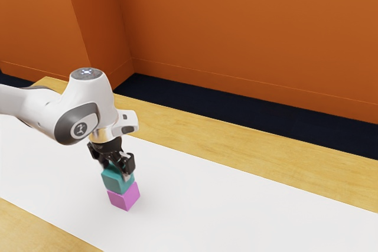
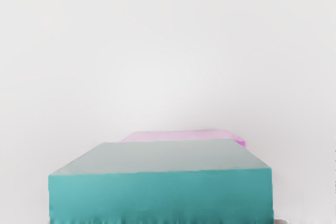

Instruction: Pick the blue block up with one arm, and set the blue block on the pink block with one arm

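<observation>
**Matt blocks, soft-sheen arm**

The blue block at the fingers looks smooth and matt, like plastic, and so does the pink block below them. The fingers are dull black. The arm has a white shell with a soft sheen. The surface shows pale wood grain, with a matt white sheet under the fingers.

White arm, grey joint caps, black gripper.

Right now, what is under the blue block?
The pink block is directly under the blue block, touching it, on the white table. Most of the pink top is covered; a strip of it shows past the blue edge in the wrist view.
</observation>
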Tool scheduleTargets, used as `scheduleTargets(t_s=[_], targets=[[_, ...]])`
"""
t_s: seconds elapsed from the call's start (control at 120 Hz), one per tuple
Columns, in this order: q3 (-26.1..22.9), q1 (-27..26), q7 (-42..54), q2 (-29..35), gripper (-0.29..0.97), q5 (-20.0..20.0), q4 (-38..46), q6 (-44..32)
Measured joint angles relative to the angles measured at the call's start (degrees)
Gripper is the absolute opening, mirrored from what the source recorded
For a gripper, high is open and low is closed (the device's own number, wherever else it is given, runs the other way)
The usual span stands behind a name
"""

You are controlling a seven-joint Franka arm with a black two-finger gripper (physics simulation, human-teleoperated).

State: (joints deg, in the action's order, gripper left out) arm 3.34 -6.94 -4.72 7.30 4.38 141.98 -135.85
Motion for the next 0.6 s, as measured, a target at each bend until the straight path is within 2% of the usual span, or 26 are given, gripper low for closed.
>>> scheduleTargets(t_s=[0.25, 0.425, 0.517, 0.6], targets=[[0.4, 0.0, 2.2, 2.1, 0.61, -0.4, -3.2, 1.0], [2.9, -0.1, 2.3, 2.0, 0.64, -3.5, -20.7, 11.5], [5.5, 0.4, 2.6, 2.0, 0.64, -6.0, -26.5, 17.6], [5.3, 2.3, 3.0, 2.0, 0.65, -7.3, -30.6, 23.2]])
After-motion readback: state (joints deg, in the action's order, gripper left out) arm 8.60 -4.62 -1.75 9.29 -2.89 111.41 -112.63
